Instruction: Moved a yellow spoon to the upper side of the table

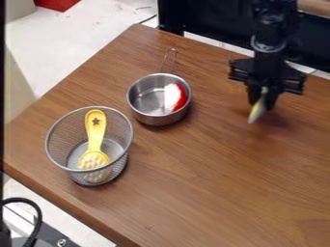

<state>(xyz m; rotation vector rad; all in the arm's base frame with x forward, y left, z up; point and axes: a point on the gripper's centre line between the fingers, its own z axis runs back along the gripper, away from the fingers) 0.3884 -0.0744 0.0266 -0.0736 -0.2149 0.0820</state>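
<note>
Low at the far left, beside the table [213,202], a curved black cable [38,217] can be seen. On the left part of the tabletop, a round wire mesh basket [59,132] is placed. Inside it, a yellow brush-like utensil [96,130] is held, its head set low towards the near side and its handle, marked with a dark star, slanted up against the far wall.

Just beside the basket, to the right and farther up the table, a small metal pot [155,119] is set upright, with its thin looped handle [169,59] pointed towards the far edge. A red and white object [174,97] is contained in the pot, against its right side; what it is cannot be told.

At the upper right, well apart from the pot, the black gripper [262,102] is seen pointing down over the table. Between its fingers [271,100], the yellow spoon [256,113] is gripped, shown as a pale, narrow, blurred shape, tilted with its lower end to the left. Whether the table is touched by that end cannot be told.
</note>
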